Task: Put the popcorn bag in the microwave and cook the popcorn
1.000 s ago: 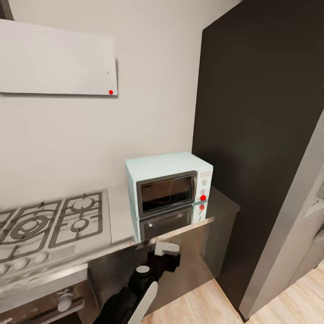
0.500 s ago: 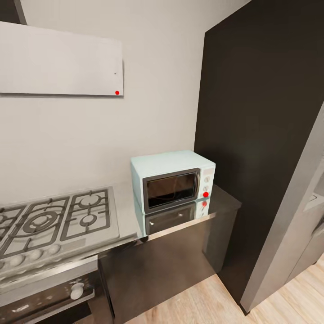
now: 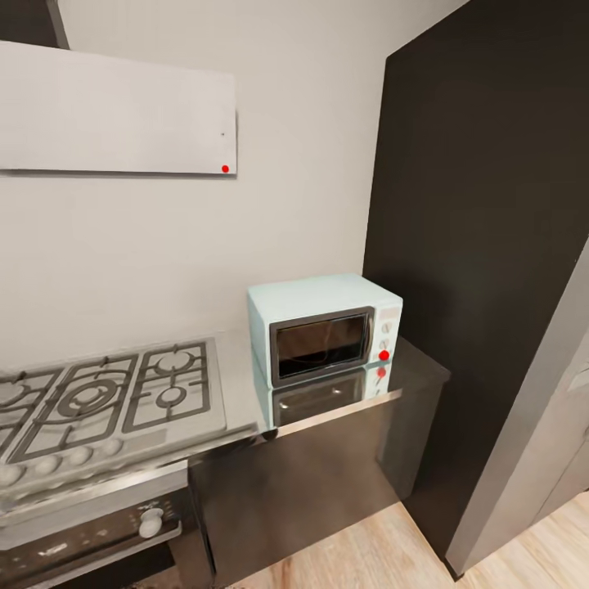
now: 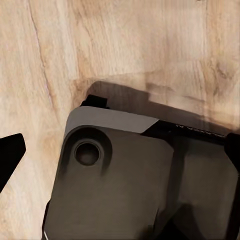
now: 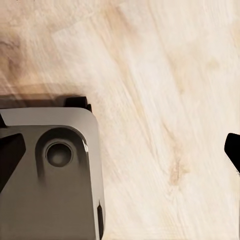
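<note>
Jaws of both grippers stand wide apart with nothing between them; dark fingertips sit at the frame edges over wood floor and the robot's grey base. Microwave, door closed, stands on the countertop beside the gas hob, well away from both grippers.

— What sits on the counter?
— The microwave, pale mint-blue, standing upright with its dark glass door shut. The glossy steel in front of it mirrors its door and red dot.
— Anything else?
— A gas hob, set into the counter to the left of the microwave, just beside it.
— And beyond the microwave?
— To its right the counter turns dark and ends at a tall black cabinet.
</note>
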Controlling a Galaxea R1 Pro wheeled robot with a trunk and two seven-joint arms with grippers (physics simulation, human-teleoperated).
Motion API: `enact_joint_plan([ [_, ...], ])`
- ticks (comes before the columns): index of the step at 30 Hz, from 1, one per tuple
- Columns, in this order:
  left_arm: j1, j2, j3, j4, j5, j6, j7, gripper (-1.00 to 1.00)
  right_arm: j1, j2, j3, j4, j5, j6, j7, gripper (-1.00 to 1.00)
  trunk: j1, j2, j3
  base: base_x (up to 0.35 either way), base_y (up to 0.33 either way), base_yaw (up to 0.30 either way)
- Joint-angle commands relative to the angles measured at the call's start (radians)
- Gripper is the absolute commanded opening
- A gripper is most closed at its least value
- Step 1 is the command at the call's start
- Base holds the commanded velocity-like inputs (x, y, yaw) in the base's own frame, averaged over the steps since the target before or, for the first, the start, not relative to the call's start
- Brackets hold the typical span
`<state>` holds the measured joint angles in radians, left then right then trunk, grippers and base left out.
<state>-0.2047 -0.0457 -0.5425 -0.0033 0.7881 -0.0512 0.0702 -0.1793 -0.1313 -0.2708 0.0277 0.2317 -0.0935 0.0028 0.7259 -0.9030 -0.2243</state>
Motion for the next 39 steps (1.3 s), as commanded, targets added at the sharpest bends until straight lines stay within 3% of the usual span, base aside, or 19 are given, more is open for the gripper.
enact_joint_plan([
  [1, 0.002, -0.001, -0.009, 0.000, 0.006, -0.010, 0.004, 1.00, -0.001, -0.001, -0.008, 0.003, 0.009, -0.007, 0.000, 1.00, 0.000, -0.001, -0.001, 0.000, 0.000, 0.268],
  [10, 0.004, -0.009, -0.005, 0.000, 0.017, -0.015, 0.006, 1.00, -0.002, -0.002, -0.004, 0.000, 0.020, -0.005, -0.001, 1.00, 0.000, -0.001, -0.001, 0.000, 0.000, 0.272],
  [13, 0.004, -0.009, -0.003, 0.000, 0.019, -0.015, 0.007, 1.00, -0.002, -0.001, -0.005, -0.001, 0.112, -0.009, -0.007, 1.00, 0.000, -0.001, -0.001, 0.000, 0.000, 0.274],
  [16, 0.004, -0.012, -0.002, 0.000, 0.020, -0.015, 0.007, 1.00, -0.002, -0.001, -0.006, -0.001, 0.163, -0.009, -0.010, 1.00, 0.000, -0.001, -0.001, 0.000, 0.000, 0.274],
  [24, 0.004, -0.008, 0.001, -0.001, 0.022, -0.016, 0.007, 1.00, -0.002, -0.001, -0.006, 0.000, 0.186, -0.008, -0.010, 1.00, 0.000, -0.001, -0.001, 0.000, 0.000, 0.274],
  [30, 0.004, -0.009, 0.002, -0.001, 0.022, -0.016, 0.009, 1.00, -0.001, -0.001, -0.007, 0.001, 0.261, -0.009, -0.010, 1.00, 0.000, -0.001, -0.001, -0.017, -0.036, 0.238],
  [39, 0.004, -0.009, 0.003, -0.001, 0.022, -0.016, 0.009, 1.00, -0.001, -0.001, -0.007, 0.001, 0.271, -0.009, -0.010, 1.00, 0.000, -0.001, -0.001, -0.121, -0.239, 0.014],
])
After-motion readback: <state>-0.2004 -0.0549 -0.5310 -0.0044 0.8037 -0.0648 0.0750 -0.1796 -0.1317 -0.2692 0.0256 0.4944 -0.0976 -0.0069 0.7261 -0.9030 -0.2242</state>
